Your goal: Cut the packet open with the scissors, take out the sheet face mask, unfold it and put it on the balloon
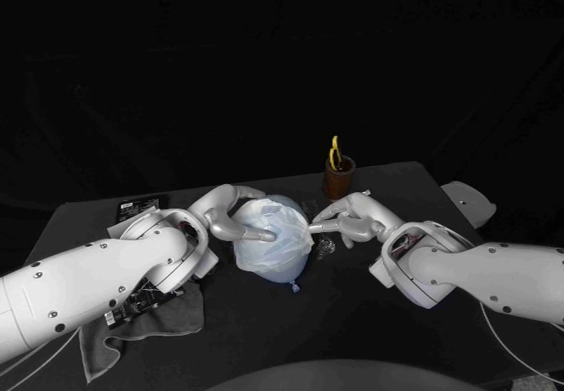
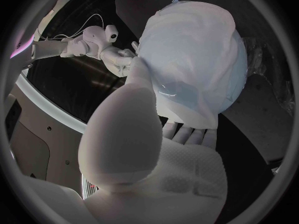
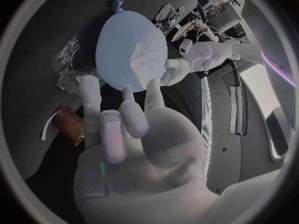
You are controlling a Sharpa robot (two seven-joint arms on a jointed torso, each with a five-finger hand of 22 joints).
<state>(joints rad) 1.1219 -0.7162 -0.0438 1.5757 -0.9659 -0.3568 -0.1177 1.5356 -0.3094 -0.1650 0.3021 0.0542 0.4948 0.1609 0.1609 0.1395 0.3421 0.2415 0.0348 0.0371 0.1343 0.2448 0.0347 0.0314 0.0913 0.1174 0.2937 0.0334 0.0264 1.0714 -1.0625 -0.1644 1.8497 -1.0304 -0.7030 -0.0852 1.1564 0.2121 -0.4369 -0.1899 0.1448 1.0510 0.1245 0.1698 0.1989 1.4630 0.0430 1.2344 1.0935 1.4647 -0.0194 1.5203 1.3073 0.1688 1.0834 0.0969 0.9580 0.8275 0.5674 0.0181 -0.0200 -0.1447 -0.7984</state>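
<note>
The pale blue balloon (image 1: 279, 259) lies mid-table with the white sheet mask (image 1: 273, 232) draped over it. My left hand (image 1: 231, 218) holds the balloon from its left: its fingers (image 2: 189, 133) lie under it and its thumb presses the mask's middle. My right hand (image 1: 343, 220) reaches in from the other side, nearly shut, a fingertip touching the mask (image 3: 148, 67) on the balloon (image 3: 121, 45). The left wrist view shows the mask (image 2: 199, 59) covering most of the balloon, with the right hand (image 2: 115, 52) at its edge. The yellow-handled scissors (image 1: 337, 151) stand in a brown cup (image 1: 340, 179).
The crumpled clear packet (image 1: 328, 247) lies just right of the balloon, under my right hand. A grey cloth (image 1: 151, 319) is spread at the front left, a black box (image 1: 134, 208) sits at the back left, and a white object (image 1: 468, 199) is at the table's right edge.
</note>
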